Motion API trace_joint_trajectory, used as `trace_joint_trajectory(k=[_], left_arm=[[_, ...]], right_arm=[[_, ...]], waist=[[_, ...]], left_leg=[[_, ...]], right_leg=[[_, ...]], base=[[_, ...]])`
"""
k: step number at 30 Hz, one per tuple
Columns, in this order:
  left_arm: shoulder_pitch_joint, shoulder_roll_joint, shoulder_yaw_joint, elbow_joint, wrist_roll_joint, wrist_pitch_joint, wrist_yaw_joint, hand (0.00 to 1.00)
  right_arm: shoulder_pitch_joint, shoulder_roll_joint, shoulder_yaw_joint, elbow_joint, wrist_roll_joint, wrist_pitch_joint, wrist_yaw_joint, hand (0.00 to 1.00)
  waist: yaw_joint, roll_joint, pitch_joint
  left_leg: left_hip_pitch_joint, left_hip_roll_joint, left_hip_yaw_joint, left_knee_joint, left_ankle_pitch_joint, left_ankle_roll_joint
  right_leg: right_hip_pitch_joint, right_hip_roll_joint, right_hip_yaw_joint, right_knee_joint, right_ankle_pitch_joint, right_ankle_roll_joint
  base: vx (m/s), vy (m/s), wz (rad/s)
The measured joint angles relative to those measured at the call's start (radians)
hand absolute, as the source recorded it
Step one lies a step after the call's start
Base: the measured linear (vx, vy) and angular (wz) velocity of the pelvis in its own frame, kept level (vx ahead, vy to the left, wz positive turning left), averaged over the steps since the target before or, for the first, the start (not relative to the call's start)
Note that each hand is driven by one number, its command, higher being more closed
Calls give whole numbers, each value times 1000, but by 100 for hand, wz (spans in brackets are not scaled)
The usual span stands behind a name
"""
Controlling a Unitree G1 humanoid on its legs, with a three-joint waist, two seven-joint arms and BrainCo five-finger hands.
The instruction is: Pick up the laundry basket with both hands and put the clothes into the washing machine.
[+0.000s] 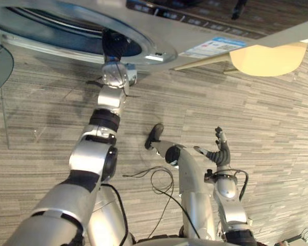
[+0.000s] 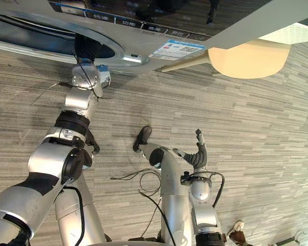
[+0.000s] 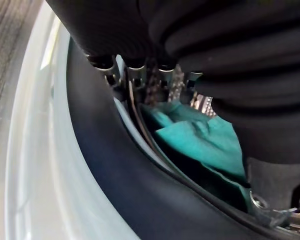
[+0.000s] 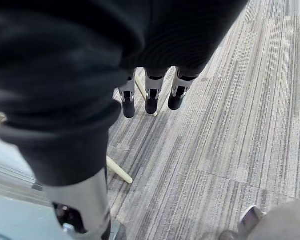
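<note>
Left robot hand (image 1: 114,45) is poked into the washing machine (image 1: 159,31) opening, presumably to feed clothes in, with a teal cloth (image 3: 200,140) lying inside just past it (can't tell if it's gripping anything), while the right robot hand (image 1: 222,148) hangs loose-fingered and empty, well clear of the door.

The silver-grey washer (image 1: 205,28) stands with its round port open, ringed by a dark rubber seal (image 3: 115,190). A teal cloth (image 3: 205,142) lies crumpled inside the drum, just behind that seal, partly in shadow.
</note>
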Motion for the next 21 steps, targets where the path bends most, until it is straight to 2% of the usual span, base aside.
trace_joint_trajectory(k=[3,6,8,12,16,19,21], left_arm=[[45,3,4,-1,-35,-23,-2,0],[131,0,59,-22,-64,-44,0,0],[178,-23,72,-26,-92,-54,3,0],[316,-104,134,-14,-128,-18,41,0],[437,-129,155,-63,-174,-15,56,0],[571,-136,152,-241,-276,-60,69,0],[649,-148,153,-351,-329,-103,68,0]], right_arm=[[0,0,0,1,-1,0,-1,0],[0,0,0,3,-3,-1,-16,0],[-1,-1,-1,17,-3,-1,-25,0],[-4,-1,2,34,-3,-1,-27,0],[-4,-1,2,40,-3,1,-46,0],[-2,-1,-1,40,-3,4,-63,0],[-2,-6,-8,40,-3,8,-65,0]], waist=[[15,0,0],[22,1,0],[31,1,0],[35,2,1],[42,4,2],[58,18,3],[69,44,1]], left_leg=[[0,-3,-2,-10,7,-2],[1,-13,-7,-23,21,-5],[5,-24,-12,-34,32,-5],[3,-38,-14,-44,40,-4],[-3,-43,-18,-44,40,-4],[-8,-61,-28,-47,44,-10],[-12,-73,-36,-50,49,-9]], right_leg=[[1,-1,-5,-3,1,-1],[1,-8,-13,0,1,-1],[4,-16,-21,1,1,-1],[5,-29,-28,5,-2,-5],[1,-37,-34,12,-4,-8],[-1,-57,-44,37,-21,-10],[-1,-70,-52,48,-30,-12]], base=[[-3,-4,3],[0,-17,13],[-7,-14,18],[-27,-6,10],[-29,-2,8],[-21,-19,25],[-4,-18,22]])
